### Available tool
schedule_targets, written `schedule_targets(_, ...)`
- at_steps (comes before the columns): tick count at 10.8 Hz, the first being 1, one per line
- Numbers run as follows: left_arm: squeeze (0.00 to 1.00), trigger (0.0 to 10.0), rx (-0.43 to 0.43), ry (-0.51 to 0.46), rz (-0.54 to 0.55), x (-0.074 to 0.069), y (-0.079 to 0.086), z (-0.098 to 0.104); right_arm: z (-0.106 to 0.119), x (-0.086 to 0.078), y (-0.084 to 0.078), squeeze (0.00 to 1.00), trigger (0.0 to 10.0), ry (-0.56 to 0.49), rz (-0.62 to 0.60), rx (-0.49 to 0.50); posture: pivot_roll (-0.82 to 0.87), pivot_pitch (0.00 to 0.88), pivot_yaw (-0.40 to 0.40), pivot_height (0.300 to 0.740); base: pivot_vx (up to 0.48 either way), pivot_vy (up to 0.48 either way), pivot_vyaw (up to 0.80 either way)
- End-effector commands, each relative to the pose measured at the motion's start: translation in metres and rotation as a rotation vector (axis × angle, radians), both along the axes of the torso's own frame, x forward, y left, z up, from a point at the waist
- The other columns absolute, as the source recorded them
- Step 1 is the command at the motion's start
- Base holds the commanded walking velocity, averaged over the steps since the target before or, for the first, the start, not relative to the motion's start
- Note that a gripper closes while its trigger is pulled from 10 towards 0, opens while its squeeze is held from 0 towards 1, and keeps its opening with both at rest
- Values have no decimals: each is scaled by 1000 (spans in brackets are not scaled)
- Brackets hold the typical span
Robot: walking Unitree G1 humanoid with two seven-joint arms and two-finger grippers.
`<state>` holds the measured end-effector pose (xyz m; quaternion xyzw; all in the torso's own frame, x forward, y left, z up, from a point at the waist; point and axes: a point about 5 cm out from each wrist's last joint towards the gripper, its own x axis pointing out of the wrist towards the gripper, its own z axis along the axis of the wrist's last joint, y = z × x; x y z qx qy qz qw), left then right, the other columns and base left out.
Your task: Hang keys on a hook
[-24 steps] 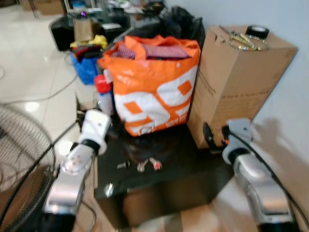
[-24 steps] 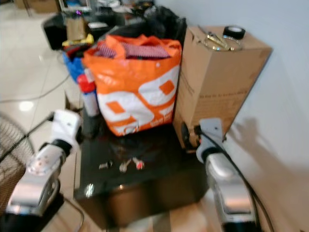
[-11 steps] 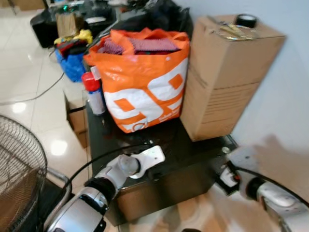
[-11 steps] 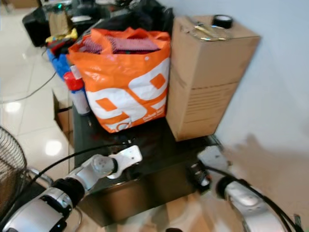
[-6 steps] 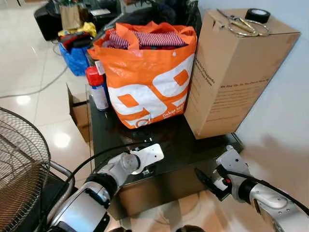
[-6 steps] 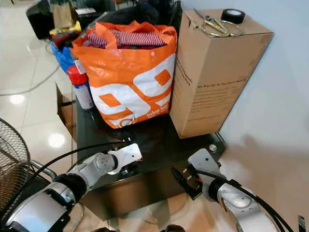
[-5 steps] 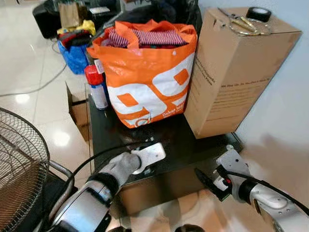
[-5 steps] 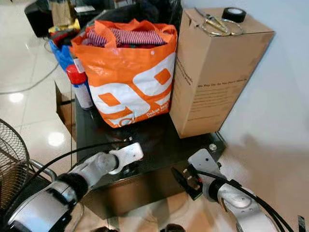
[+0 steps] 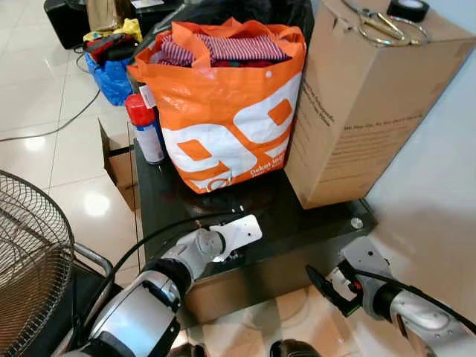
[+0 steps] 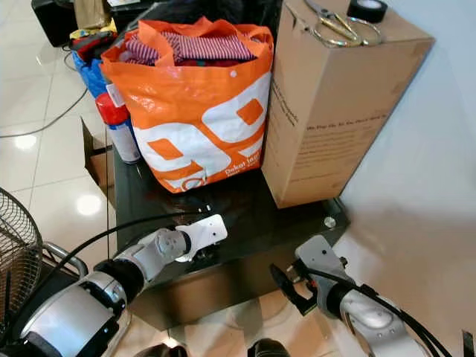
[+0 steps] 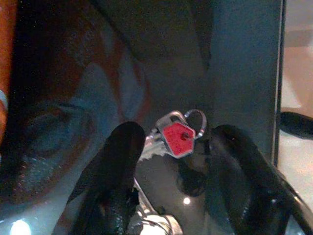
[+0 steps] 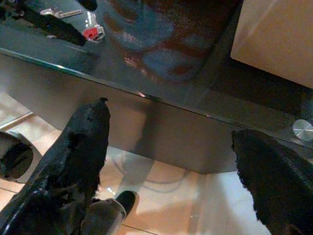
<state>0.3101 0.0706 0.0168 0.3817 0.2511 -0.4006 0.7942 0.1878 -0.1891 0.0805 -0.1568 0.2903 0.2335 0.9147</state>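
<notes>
Camera tilted further down and closer than 0.5 s ago; whole scene shifted, so no real move of table (image 9: 327, 223), orange bag (image 9: 230, 111) or cardboard box (image 9: 364, 104). All three in the same arrangement: bag and box side by side at the back of the dark glass top, spray can (image 9: 146, 130) beside the bag on the robot's left. Fan (image 9: 30, 260) at lower left, off the table.

Left arm reached in low over the front of the table, where 2.2 s ago it hung back at the table's left side. Left gripper (image 11: 178, 161) now down at the glass, fingers parted, one black finger (image 11: 117, 161) on each side of the keys (image 11: 176, 137). Nothing gripped yet: red-tagged key and its ring lie flat on the glass in the gap, near the front edge. A second, plain key partly under the near finger; contact with it cannot be told.

Right gripper (image 10: 290, 286) dropped below the table's front corner since 2.2 s ago, wide open, empty, idle.

Meaning for task: approach finished, grasp not yet made. Closing on the keys judged to be the step in hand. Flat thin keys on slick glass likely to slide or slip out on closing. No hook seen in any view; hanging still well ahead.
</notes>
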Motion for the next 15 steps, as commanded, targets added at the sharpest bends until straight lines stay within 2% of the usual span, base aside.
schedule_targets(1,0,627,17,14,3,0,-1,0,3,-2,-3,0,10000,-5,-19,-11,-325,124,40,740,0,0,0)
schedule_targets(5,0,0,19,26,-2,-1,-4,-1,7,-2,-7,0,10000,-12,-34,-16,-341,124,40,740,0,0,0)
schedule_targets(15,0,0,61,29,50,0,-10,-1,11,-3,-14,0,10000,-3,-72,2,-357,104,10,740,0,0,0)
